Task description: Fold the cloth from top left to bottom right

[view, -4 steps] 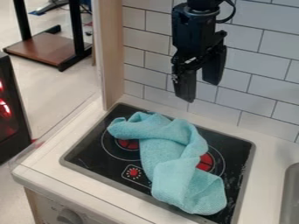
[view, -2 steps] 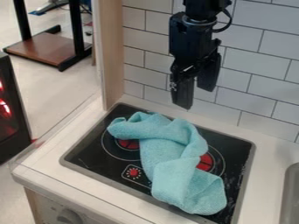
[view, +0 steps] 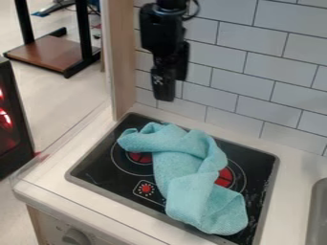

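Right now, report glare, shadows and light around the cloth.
Camera view: fairly even light on the tiled wall, soft shading on the cloth, a red glow at the left edge; pale marks on the black stovetop, glare or smudges, cannot tell.

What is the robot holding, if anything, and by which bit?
Nothing is held. The gripper hangs in the air, apart from the blue cloth, which lies bunched up on the stove.

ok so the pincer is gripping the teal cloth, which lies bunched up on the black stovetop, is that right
Not quite: the pincer isn't gripping the teal cloth. The camera view shows it hanging above, in front of the tiled wall, clear of the cloth. The cloth does lie bunched up on the black stovetop.
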You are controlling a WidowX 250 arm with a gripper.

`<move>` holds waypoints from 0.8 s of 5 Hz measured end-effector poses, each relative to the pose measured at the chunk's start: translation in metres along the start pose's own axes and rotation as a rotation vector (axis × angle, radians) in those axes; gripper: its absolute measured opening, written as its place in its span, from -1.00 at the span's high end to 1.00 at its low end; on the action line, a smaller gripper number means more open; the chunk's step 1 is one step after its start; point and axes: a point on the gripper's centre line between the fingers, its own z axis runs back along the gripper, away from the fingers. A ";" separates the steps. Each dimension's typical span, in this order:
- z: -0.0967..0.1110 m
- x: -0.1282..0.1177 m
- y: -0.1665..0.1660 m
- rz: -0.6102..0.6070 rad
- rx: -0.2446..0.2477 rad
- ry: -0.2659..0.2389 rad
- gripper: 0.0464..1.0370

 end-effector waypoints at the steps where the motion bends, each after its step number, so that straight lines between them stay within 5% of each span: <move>1: -0.001 0.031 -0.015 0.201 -0.023 -0.021 -0.92; 4: -0.043 0.068 -0.026 0.419 0.080 -0.065 -0.92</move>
